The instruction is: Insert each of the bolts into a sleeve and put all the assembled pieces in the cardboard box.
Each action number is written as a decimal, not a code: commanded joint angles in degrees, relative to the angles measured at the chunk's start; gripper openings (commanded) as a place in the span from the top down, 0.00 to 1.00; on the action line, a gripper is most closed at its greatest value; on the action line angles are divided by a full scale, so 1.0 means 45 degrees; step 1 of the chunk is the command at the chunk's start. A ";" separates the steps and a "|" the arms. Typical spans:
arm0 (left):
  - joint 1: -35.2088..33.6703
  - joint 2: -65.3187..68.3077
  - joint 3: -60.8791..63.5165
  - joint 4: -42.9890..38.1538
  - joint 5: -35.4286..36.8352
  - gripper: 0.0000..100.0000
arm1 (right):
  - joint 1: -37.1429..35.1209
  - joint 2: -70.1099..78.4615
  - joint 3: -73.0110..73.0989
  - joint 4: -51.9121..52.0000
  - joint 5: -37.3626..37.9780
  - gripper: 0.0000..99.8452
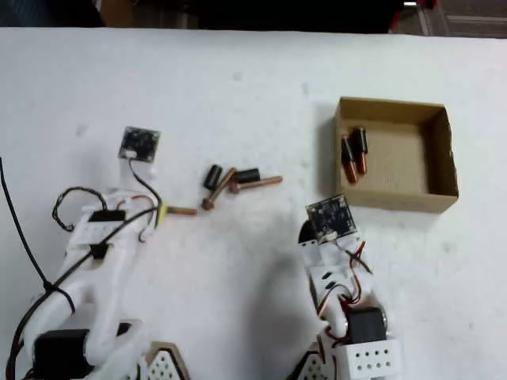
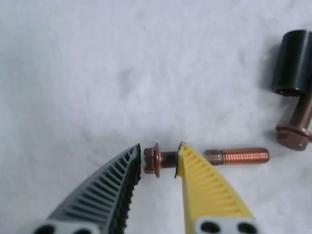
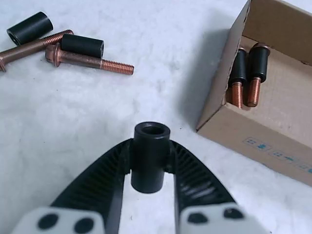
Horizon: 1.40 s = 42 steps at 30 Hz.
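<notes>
Blue print on cardboard box (image 3: 273, 146) outer wall, unreadable. Box at 2 o'clock on worktop (image 1: 238, 87); inside, two sleeved bolts (image 1: 353, 154) side by side at its 9 o'clock wall. Right jaws clenched on upright black sleeve (image 3: 150, 156). Left jaws at head end of copper bolt (image 2: 239, 156) lying on worktop; grip can't be told. Loose sleeves (image 1: 212, 176) and bolts (image 1: 261, 183) at centre.

left arm (image 1: 95, 261) showing white shell, black cables (image 1: 57, 207) looping over it | left gripper (image 2: 160, 151) wearing grey ribbed finger (image 2: 107, 190) and yellow ribbed finger (image 2: 209, 190) | right arm (image 1: 337, 273) trailing red wires (image 1: 360, 255) | right gripper (image 3: 150, 146) sporting black ribbed fingers (image 3: 97, 190), white base (image 3: 58, 222) | square circuit boards (image 1: 140, 143) sitting on both wrists
</notes>
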 commanded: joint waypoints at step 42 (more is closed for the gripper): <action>0.1162 0.1983 -0.5294 0.6095 1.0100 0.85 | -0.0127 -0.0127 -0.0039 -0.0342 -0.0039 0.98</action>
